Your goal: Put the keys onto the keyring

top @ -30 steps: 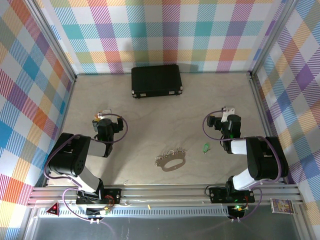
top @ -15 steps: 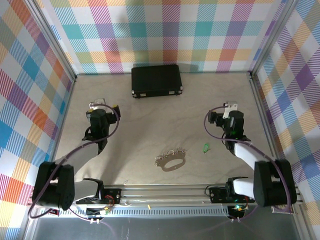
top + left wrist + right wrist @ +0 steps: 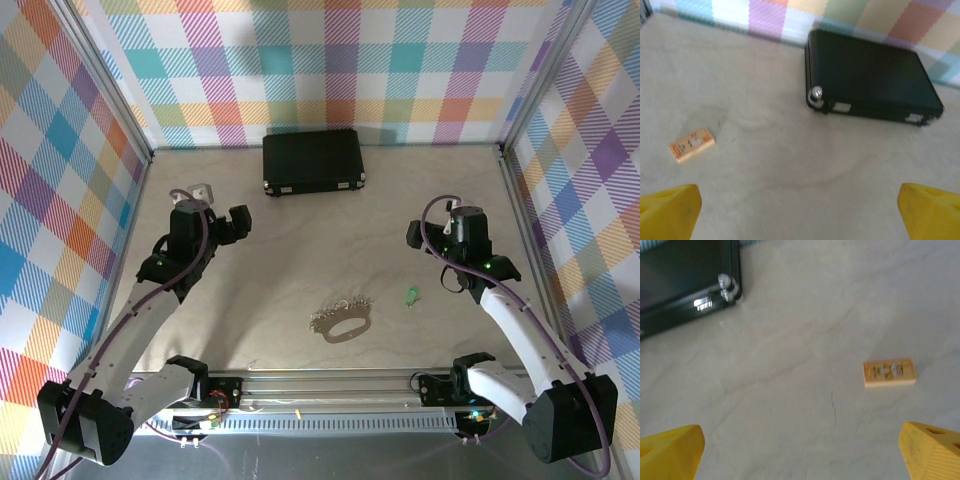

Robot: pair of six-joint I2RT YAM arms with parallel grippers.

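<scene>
**Both claws spread wide, one green key off the ring**

One keyring (image 3: 342, 324), a thin silver oval, is seen lying flat on the table (image 3: 290, 250), near the front edge and roughly midway between the two arms. A row of small silver keys (image 3: 343, 306) is bunched along its far side, touching the loop. They are too small to be counted. One green key (image 3: 411, 294) is spotted lying alone, near the loop on its right and clear of it, not threaded. One black case (image 3: 313, 161) is found closed near the back wall, well apart from ring and keys.

Up to the arms now: two grippers, nothing held in either. The left gripper (image 3: 799, 215) is shown spread wide, its two yellow fingertips (image 3: 669, 210) pushed out to the bottom corners of the left wrist view, with bare table between them and the case ahead. The right gripper (image 3: 800, 455) is likewise spread wide, its two yellow fingertips (image 3: 670, 450) set at the corners of the right wrist view.

One small orange tag (image 3: 691, 144) is picked up left of the case, and a second orange tag (image 3: 889, 373) on the case's right. Each lies flat, touched by nothing.
</scene>
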